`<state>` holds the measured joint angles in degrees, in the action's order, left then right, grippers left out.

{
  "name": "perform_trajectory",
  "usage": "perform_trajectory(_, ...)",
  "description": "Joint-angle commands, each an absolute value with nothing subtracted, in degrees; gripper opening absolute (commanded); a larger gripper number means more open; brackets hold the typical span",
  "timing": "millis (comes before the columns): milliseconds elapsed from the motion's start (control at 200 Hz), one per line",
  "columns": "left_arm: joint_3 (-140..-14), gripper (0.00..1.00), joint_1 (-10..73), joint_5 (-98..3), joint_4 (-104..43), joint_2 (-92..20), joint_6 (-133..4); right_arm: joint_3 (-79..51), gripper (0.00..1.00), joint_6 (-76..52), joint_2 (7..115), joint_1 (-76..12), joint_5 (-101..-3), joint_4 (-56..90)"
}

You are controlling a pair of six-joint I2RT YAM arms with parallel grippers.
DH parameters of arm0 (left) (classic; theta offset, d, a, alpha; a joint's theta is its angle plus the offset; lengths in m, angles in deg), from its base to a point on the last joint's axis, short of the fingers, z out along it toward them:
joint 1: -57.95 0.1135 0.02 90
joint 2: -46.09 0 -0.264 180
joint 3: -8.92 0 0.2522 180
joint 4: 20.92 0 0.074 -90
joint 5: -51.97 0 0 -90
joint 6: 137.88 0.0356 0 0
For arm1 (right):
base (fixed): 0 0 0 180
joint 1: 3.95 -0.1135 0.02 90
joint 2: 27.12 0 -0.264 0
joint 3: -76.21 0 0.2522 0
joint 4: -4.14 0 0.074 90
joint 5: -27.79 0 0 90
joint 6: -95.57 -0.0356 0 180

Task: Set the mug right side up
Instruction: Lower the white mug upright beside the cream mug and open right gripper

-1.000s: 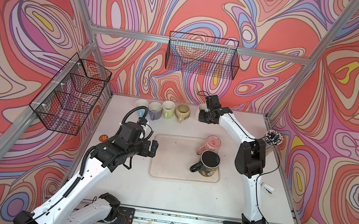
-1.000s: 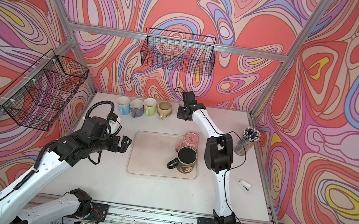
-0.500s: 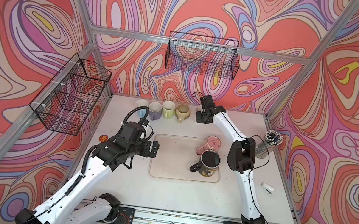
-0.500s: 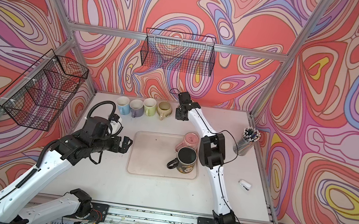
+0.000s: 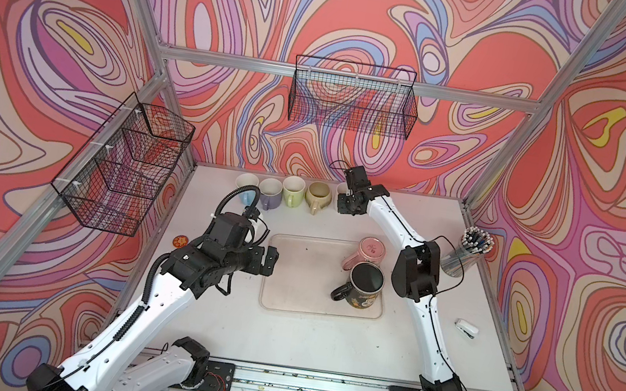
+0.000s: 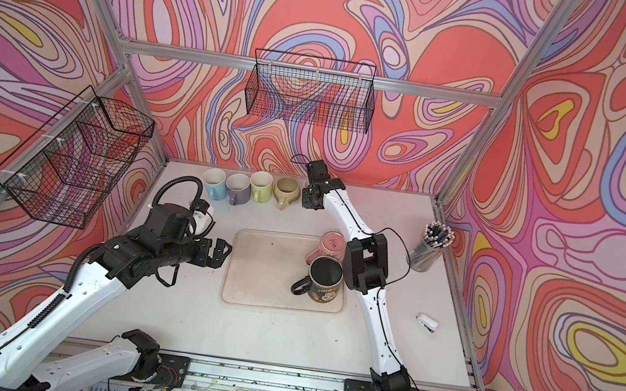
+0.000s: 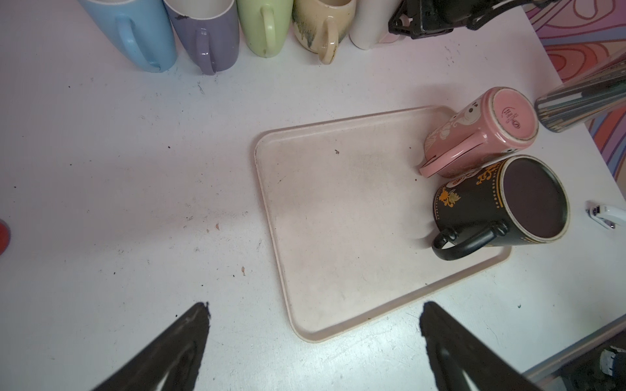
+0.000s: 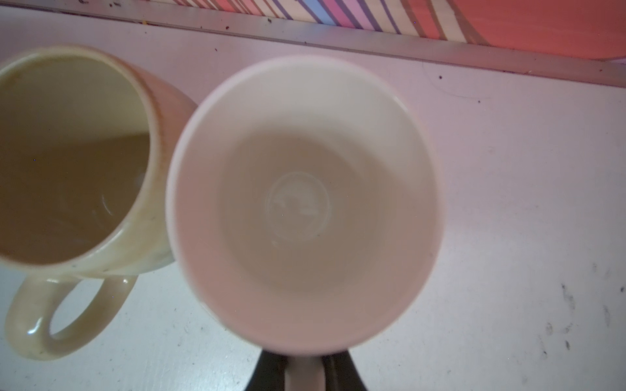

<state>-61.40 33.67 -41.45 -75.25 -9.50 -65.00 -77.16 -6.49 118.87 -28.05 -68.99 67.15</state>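
My right gripper (image 8: 304, 365) is shut on the handle of a white mug (image 8: 301, 203). The mug is upright, mouth up and empty, at the right end of the back row of mugs (image 5: 342, 188), close beside the beige mug (image 8: 67, 169). In both top views the right gripper (image 5: 345, 205) (image 6: 308, 200) reaches to the back wall. A pink mug (image 5: 368, 251) (image 7: 481, 135) stands bottom-up on the beige tray (image 5: 304, 271), beside a black mug (image 5: 365, 284) (image 7: 501, 203). My left gripper (image 5: 271, 262) (image 7: 313, 318) hangs open and empty at the tray's left edge.
Blue (image 5: 244, 190), purple (image 5: 269, 194) and green (image 5: 293, 191) mugs stand upright along the back. A pen cup (image 5: 469, 249) and a white stapler (image 5: 466, 328) are at the right. Wire baskets hang on the left (image 5: 122, 168) and back (image 5: 352, 101) walls.
The right arm has carried the white mug leftward along the back wall toward the beige mug. The left arm has barely moved.
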Motion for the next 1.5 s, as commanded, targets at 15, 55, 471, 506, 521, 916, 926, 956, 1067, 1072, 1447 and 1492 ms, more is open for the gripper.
perform_trajectory(15, -60.4, 1.0, 33.9, -43.5, -75.7, -9.0, -63.3, -78.3, 0.21, -6.4, 119.9, -28.4, -68.3, 65.8)
perform_trajectory(55, -60.3, 0.98, 33.9, -44.5, -75.4, -8.8, -62.9, -77.7, 0.26, -6.4, 119.5, -28.4, -68.3, 65.7)
perform_trajectory(471, -65.8, 0.91, 33.3, -54.0, -76.9, -14.4, -60.6, -69.0, 0.54, -6.6, 109.6, -28.4, -66.9, 62.8)
perform_trajectory(506, -66.6, 0.9, 32.8, -53.7, -77.2, -15.1, -60.3, -67.6, 0.54, -6.6, 107.9, -28.4, -66.7, 62.4)
perform_trajectory(521, -67.0, 0.9, 32.5, -53.3, -77.3, -15.3, -60.2, -66.8, 0.55, -6.7, 107.1, -28.5, -66.7, 62.2)
perform_trajectory(916, -78.6, 0.89, 21.0, -43.4, -80.4, -27.5, -57.4, -31.7, 0.66, -10.9, 75.7, -28.4, -64.5, 47.0)
perform_trajectory(926, -78.9, 0.88, 20.9, -43.2, -80.4, -27.9, -57.3, -30.9, 0.66, -11.1, 75.0, -28.4, -64.5, 46.8)
perform_trajectory(956, -79.5, 0.87, 20.5, -42.4, -80.4, -29.0, -57.2, -28.9, 0.67, -11.3, 72.3, -28.4, -64.6, 46.0)
perform_trajectory(1067, -82.0, 0.83, 19.6, -42.4, -80.6, -33.2, -57.0, -21.0, 0.69, -12.2, 65.0, -28.3, -64.8, 43.9)
perform_trajectory(1072, -82.1, 0.83, 19.5, -42.3, -80.6, -33.4, -57.1, -20.7, 0.7, -12.3, 64.5, -28.2, -64.8, 43.8)
perform_trajectory(1447, -86.9, 0.82, 13.4, -38.8, -78.7, -44.9, -55.1, -1.9, 0.74, -21.5, 47.7, -20.7, -50.6, 38.9)
perform_trajectory(1492, -86.8, 0.81, 12.3, -38.7, -78.5, -45.6, -54.7, -0.8, 0.75, -21.8, 46.5, -20.4, -50.0, 39.1)
